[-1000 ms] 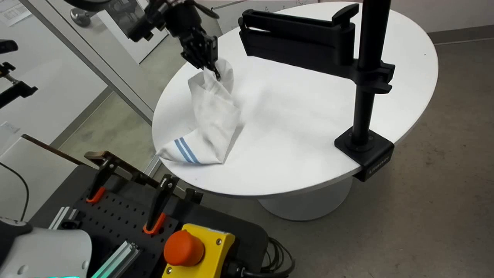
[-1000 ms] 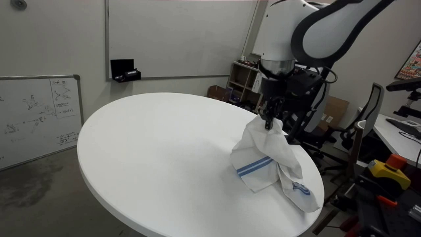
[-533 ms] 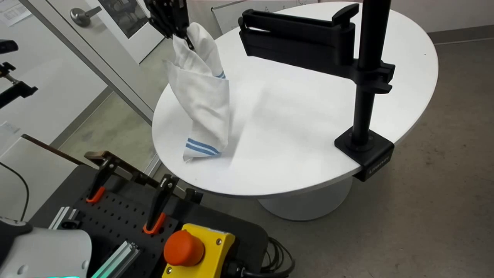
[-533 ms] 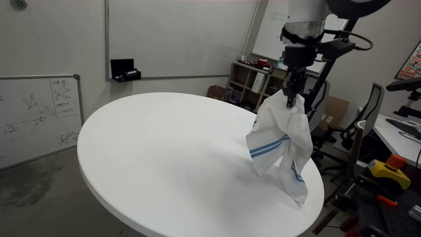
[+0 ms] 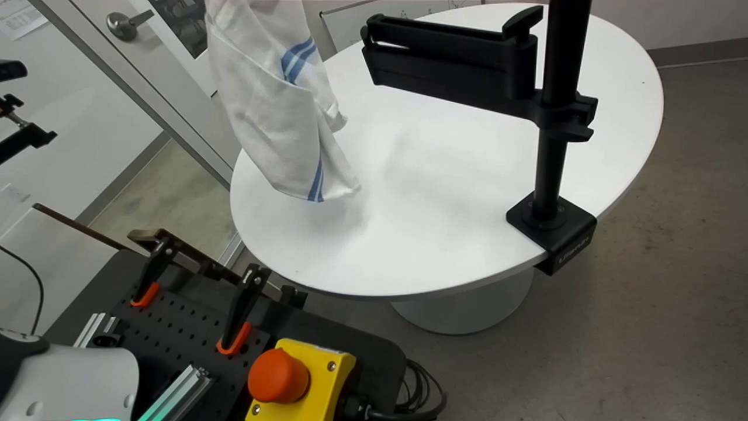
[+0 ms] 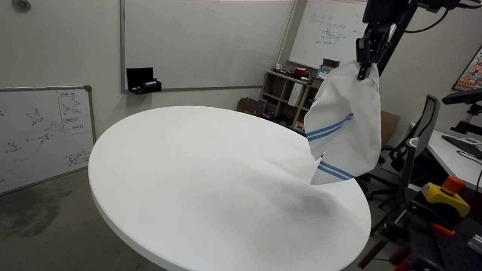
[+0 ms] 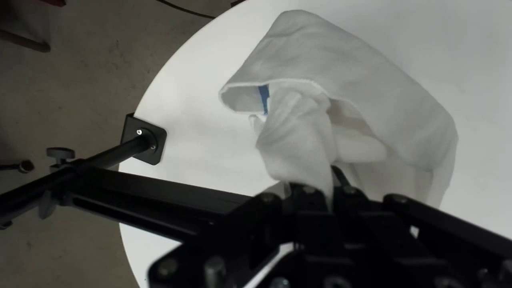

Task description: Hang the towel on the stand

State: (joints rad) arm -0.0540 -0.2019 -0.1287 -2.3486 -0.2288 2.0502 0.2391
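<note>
The white towel with blue stripes hangs from my gripper (image 6: 362, 72) in an exterior view (image 6: 363, 135). Its lower corners are above the table, over a shadow. In an exterior view the towel (image 5: 269, 111) hangs at the upper left; the gripper is above the picture there. In the wrist view the gripper (image 7: 329, 188) is shut on a bunched fold of the towel (image 7: 360, 76), and loose cloth spreads beyond it. The black stand (image 5: 552, 169) is a pole with a folded side arm (image 5: 450, 67), clamped to the table's edge. The stand arm also shows in the wrist view (image 7: 160, 200), left of the gripper.
The round white table (image 5: 432, 245) is below the towel. A black bench (image 5: 193, 316) with clamps and a yellow emergency-stop box (image 5: 315, 374) stands beside the table. Chairs and a shelf (image 6: 280, 90) are behind the table in an exterior view.
The gripper has risen with the towel, toward the upper left in an exterior view and the upper right in an exterior view. The towel's lower end has lifted off the table.
</note>
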